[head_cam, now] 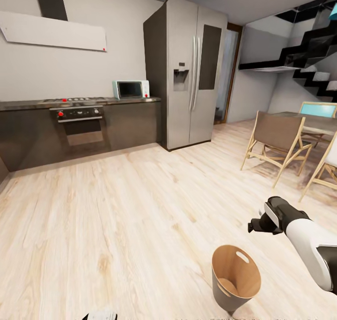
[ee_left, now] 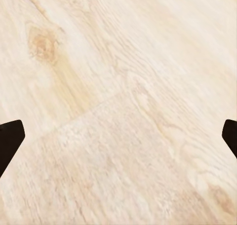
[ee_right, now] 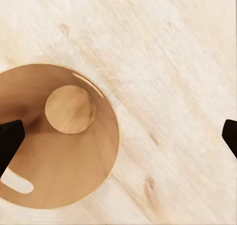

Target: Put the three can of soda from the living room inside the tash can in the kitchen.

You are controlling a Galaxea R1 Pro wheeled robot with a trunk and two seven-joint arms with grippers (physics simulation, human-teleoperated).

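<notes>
Bin (head_cam: 235, 277) stands upright on the wood floor (head_cam: 117, 226) at near right, its orange-brown inside showing no cans. Right gripper (head_cam: 256, 225) hovers just right of and above it, fingers spread wide, holding nothing. Left gripper (ee_left: 118, 136) likewise spread over bare floor.

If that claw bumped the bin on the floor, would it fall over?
Probably easily. The bin tapers to a base narrower than its wide mouth, so it looks top-heavy. Its inside appears empty, so likely light. On the smooth wood floor it might also slide.
</notes>
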